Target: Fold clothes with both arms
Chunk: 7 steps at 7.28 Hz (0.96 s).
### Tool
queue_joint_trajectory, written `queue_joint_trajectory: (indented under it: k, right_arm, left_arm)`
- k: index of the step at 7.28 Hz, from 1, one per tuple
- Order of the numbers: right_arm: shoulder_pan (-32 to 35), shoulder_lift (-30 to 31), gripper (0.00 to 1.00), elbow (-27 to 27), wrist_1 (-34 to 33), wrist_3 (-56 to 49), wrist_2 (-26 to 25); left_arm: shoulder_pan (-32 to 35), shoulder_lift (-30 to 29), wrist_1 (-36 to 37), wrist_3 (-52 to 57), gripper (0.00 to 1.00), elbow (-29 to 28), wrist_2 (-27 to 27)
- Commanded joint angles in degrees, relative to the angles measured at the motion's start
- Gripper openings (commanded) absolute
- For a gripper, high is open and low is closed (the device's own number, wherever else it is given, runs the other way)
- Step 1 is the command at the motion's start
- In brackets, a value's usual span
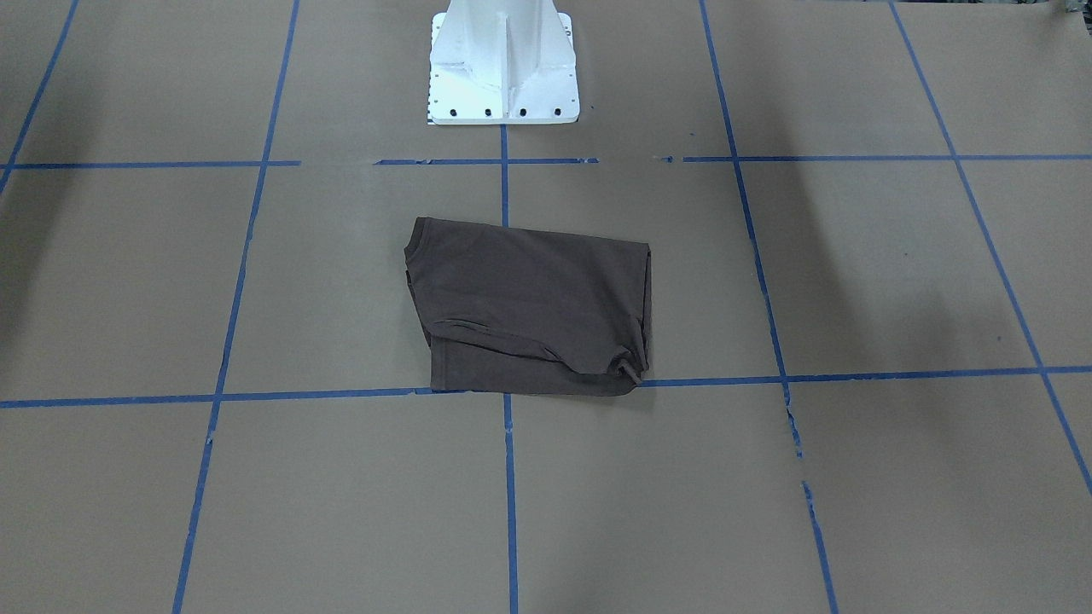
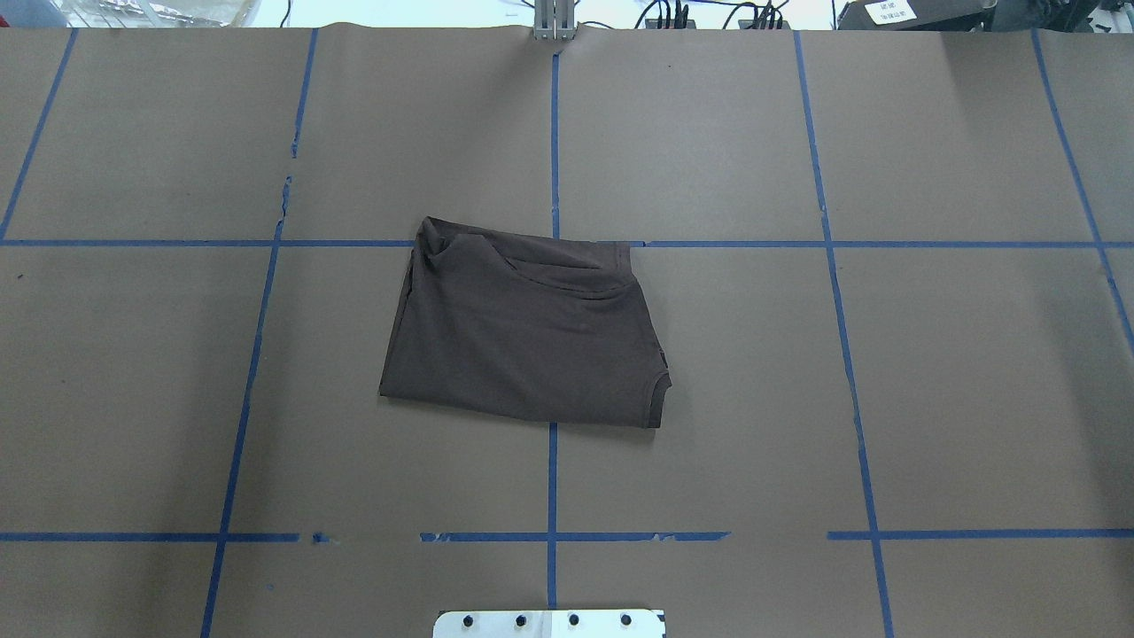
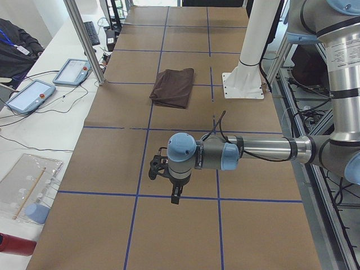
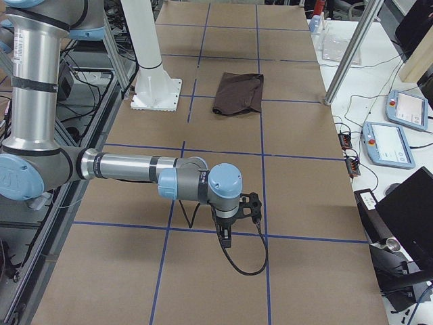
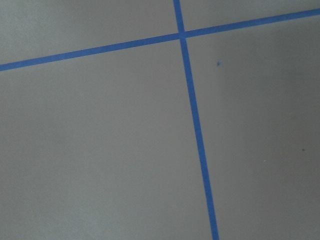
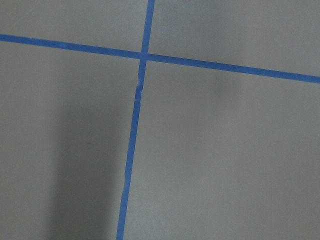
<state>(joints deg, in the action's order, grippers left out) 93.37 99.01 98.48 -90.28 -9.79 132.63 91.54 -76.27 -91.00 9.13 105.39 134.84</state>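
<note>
Surface: table covered in brown paper (image 2: 709,133), marked into large squares by blue tape lines (image 2: 554,133); some lines are broken or scuffed.
Room: white pedestal (image 1: 503,68) bolted at the robot's side of the table; a white side bench beyond the far long edge carries two teach pendants (image 3: 72,72) and cables, and a metal post (image 3: 84,39) stands at that edge.
T-shirt: the dark brown-grey T-shirt (image 2: 523,337) lies folded in a rough rectangle in front of the pedestal, flat on the paper, with a rumpled corner (image 1: 627,367) over a tape line.
Left gripper: the left gripper (image 3: 175,196) points down above a tape line, well apart from the shirt, which lies far beyond it along the table. Whether it is spread or pressed together cannot be told.
Right gripper: the right gripper (image 4: 225,237) hangs likewise at the opposite end, the shirt far beyond it; whether it is open or closed cannot be told.
Edges: each wrist camera shows only paper and a tape crossing (image 5: 181,35).
Open room: wide paper shows on every side of the shirt.
</note>
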Motion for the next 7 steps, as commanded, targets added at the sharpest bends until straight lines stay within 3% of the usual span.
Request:
queue_joint_trajectory:
  k: [1,7]
  right_arm:
    - [-0.21,-0.14,1.0,0.05,0.1,0.04,0.0]
    - [-0.39,-0.49,1.0,0.4,0.19,0.04,0.0]
  left_arm:
    - [-0.05,0.42,1.0,0.28,1.0,2.62,-0.28]
    - [-0.05,0.6,0.82,0.28,1.0,2.28,-0.9]
